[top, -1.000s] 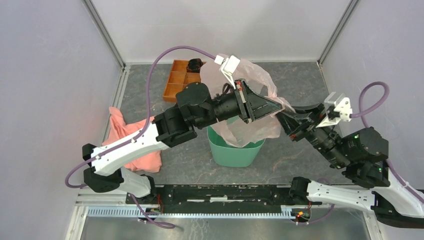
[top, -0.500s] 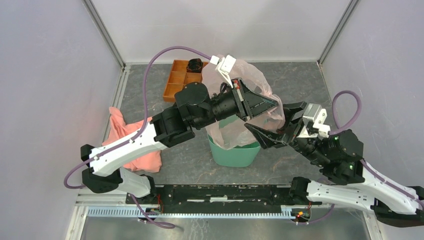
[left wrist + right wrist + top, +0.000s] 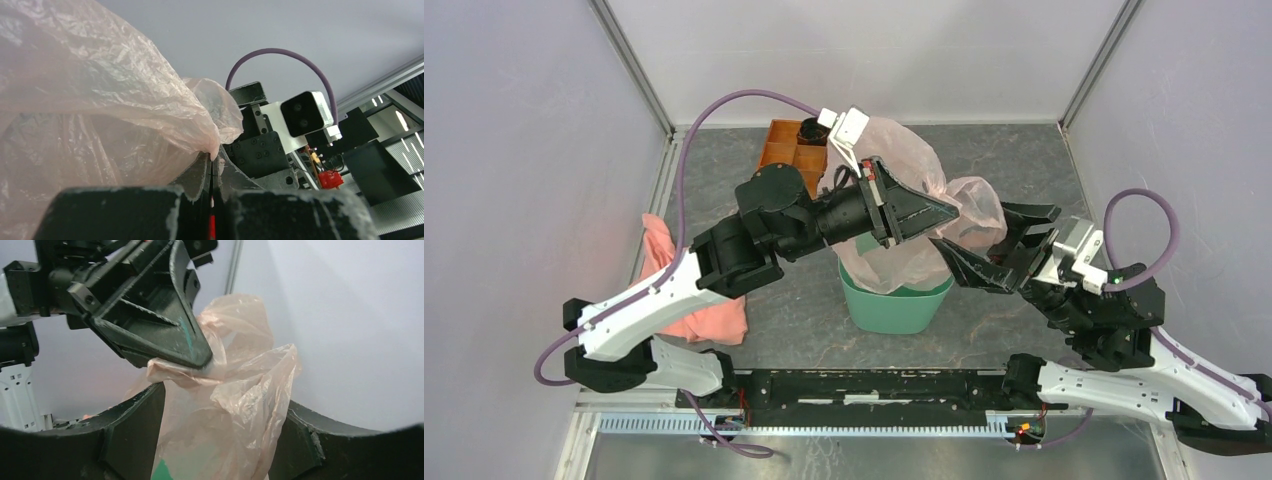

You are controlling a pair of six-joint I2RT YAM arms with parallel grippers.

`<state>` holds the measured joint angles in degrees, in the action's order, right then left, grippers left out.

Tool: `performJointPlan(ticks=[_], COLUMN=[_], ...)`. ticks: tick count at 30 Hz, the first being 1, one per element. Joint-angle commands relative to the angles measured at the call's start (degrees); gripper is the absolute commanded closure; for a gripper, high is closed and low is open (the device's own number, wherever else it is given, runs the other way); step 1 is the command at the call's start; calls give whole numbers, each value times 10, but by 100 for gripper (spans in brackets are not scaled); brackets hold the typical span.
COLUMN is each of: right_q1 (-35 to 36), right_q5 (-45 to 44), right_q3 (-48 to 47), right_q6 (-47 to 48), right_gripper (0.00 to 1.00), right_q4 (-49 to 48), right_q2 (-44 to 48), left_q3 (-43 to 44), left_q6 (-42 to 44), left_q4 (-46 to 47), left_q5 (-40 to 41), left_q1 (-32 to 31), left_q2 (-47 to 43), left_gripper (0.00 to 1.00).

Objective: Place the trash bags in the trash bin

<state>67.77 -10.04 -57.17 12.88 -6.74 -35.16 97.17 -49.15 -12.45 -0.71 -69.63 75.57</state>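
**Left clamps bag, right spread around it, over bin**

Left gripper (image 3: 952,212): fingers pressed together on a fold of the trash bag (image 3: 902,170). The left wrist view shows the film pinched right at the tips. Right gripper (image 3: 971,226): fingers wide apart with loose film hanging between them; whether they touch it cannot be told. The bag is held up in the air, and its lower end droops into the mouth of the trash bin (image 3: 894,308). The bin stands upright on the table (image 3: 1024,160) between the arms. Orange tray (image 3: 782,157) sits behind the bin to the left. Pink cloth (image 3: 669,265) lies by the left arm.
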Motion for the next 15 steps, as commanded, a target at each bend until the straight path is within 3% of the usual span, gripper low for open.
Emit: performJointPlan(ticks=[1, 6, 8, 11, 15], right_q1=[0, 0, -1, 0, 0], right_q5=[65, 99, 125, 131, 124], right_q3=[-22, -31, -28, -42, -32], right_q6=[17, 27, 28, 31, 37], right_gripper=[28, 25, 29, 61, 88], right_q4=[-35, -41, -52, -42, -43], right_q2=[-13, -32, -30, -38, -36], left_q3=[22, 37, 38, 38, 34], left_q6=[23, 23, 24, 26, 33], left_q4=[-27, -27, -28, -33, -39], left_q5=[-24, -39, -39, -36, -25], left_q1=[-3, -3, -4, -4, -4], left_q2=[-3, 14, 15, 11, -4], left_gripper=[98, 98, 98, 98, 97])
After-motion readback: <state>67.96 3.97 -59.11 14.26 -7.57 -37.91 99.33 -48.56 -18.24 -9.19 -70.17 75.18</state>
